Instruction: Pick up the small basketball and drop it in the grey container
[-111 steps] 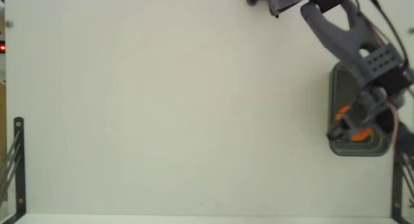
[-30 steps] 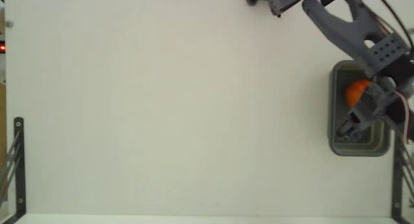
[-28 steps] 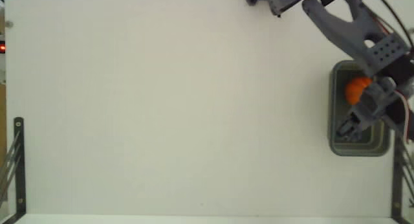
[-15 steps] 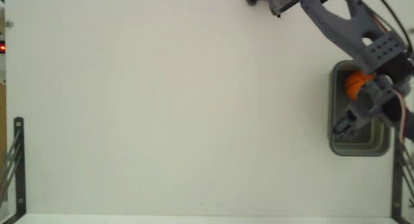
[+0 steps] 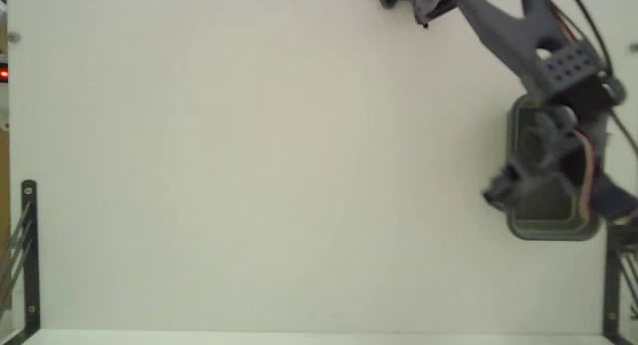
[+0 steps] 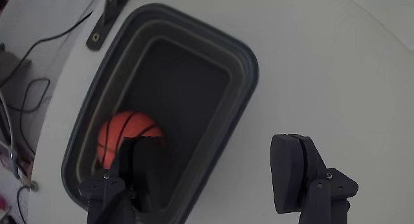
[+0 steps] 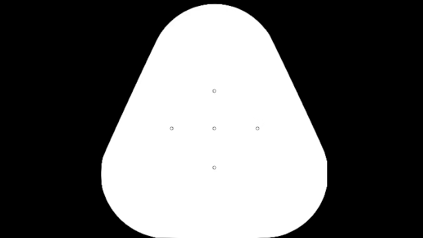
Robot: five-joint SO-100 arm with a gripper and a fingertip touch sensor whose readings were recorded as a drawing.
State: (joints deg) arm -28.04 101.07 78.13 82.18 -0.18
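Resting inside the grey container [image 6: 242,62], the small basketball [image 6: 126,134] sits at about 8 o'clock of the tub's floor in the wrist view, partly behind one dark finger [image 6: 143,175]. The tool [image 6: 220,175] is spread wide with nothing between its jaws. In the fixed view the tub [image 5: 543,225] stands at 3 o'clock on the white counter [image 5: 269,175], and the arm [image 5: 523,41] covers the ball, which showed orange near the tub's top half a second earlier. Since then the tool [image 5: 503,188] has swung out over the tub's left rim.
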